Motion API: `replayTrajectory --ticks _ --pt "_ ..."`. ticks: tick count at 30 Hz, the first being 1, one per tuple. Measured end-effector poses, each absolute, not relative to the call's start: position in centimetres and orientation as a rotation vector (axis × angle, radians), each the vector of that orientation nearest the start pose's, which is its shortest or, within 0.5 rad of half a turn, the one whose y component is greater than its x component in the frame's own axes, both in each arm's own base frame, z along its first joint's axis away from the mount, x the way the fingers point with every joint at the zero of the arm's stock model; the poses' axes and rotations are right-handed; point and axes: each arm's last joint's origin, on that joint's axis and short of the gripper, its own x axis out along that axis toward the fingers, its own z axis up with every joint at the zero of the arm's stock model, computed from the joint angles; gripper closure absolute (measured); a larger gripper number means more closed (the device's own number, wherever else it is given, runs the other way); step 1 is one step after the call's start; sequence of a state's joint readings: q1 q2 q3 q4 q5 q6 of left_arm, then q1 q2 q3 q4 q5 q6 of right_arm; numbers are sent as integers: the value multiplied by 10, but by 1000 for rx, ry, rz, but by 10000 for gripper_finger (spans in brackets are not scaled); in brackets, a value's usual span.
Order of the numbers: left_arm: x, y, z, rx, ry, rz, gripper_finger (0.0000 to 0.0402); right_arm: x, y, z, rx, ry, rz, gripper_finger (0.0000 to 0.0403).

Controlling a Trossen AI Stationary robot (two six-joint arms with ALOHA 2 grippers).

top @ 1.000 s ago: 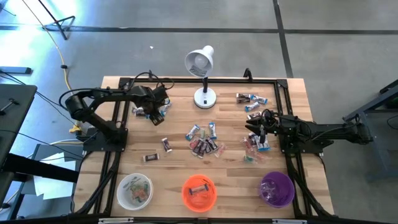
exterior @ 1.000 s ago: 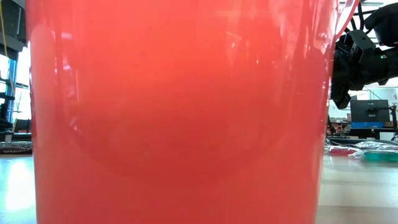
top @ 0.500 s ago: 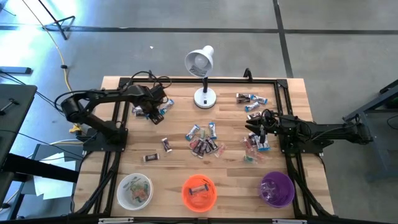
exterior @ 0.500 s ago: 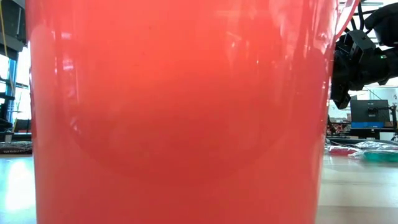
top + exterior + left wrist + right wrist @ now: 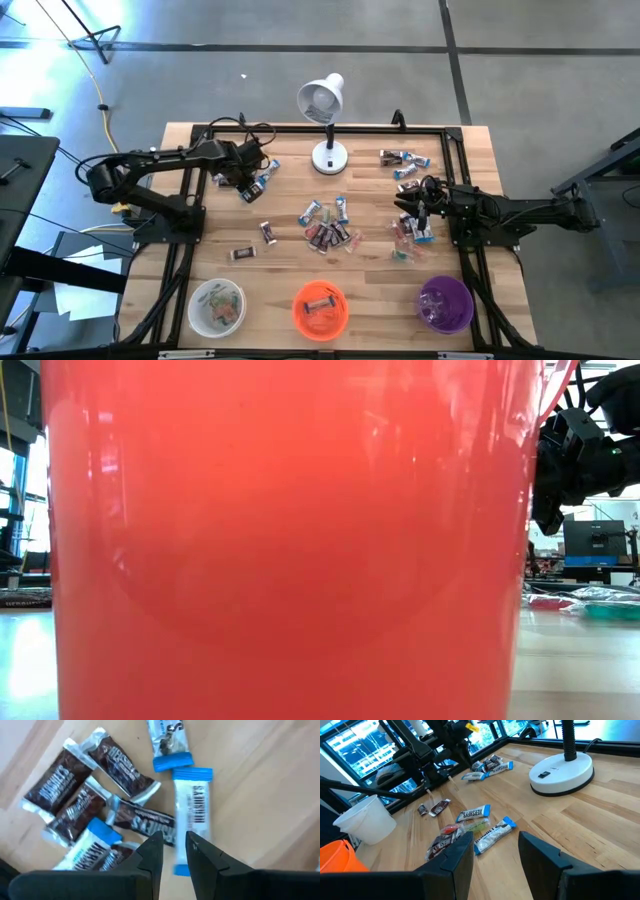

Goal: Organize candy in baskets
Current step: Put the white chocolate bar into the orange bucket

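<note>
Candy [image 5: 325,228] lies scattered mid-table; at six o'clock we see the baskets [image 5: 320,309]. Our left gripper [image 5: 174,847], at ten o'clock, has its fingers narrowed over a heap of wrapped bars [image 5: 120,805], holding none we can tell. Our right gripper [image 5: 492,852], at three o'clock, stands wide, empty.

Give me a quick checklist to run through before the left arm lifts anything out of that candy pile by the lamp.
1. Left gripper over the candy pile: ok.
2. Fingers closed on a wrapper: cannot tell; a narrow gap shows, nothing plainly pinched.
3. Only one piece in line: not ok; a brown candy and a blue-ended candy both lie at the tips.
4. Right gripper open and clear of the left arm: ok.
5. White basket, orange basket and purple basket upright at the table's front edge: ok.
</note>
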State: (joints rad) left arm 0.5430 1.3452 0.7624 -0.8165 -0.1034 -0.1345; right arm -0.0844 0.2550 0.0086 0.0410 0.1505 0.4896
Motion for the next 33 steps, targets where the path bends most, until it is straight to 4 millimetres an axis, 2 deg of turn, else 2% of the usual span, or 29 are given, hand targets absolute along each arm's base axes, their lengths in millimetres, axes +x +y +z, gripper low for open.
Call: replayTrajectory --ticks 3,7,19,23,28,33 --pt "186 117 176 -394 1358 614 330 110 -14 149 479 144 -280 251" --pt "193 116 173 -446 1316 533 315 110 -14 149 479 144 -280 251" --pt "204 120 153 -427 1375 528 226 110 -14 149 479 144 -280 251" --pt "203 120 142 -454 1442 534 211 110 -14 149 479 144 -280 251" --pt "206 121 132 -463 1492 520 226 110 -14 149 479 144 -280 251" --pt "206 120 130 -485 1495 501 299 110 -14 149 479 144 -280 251"
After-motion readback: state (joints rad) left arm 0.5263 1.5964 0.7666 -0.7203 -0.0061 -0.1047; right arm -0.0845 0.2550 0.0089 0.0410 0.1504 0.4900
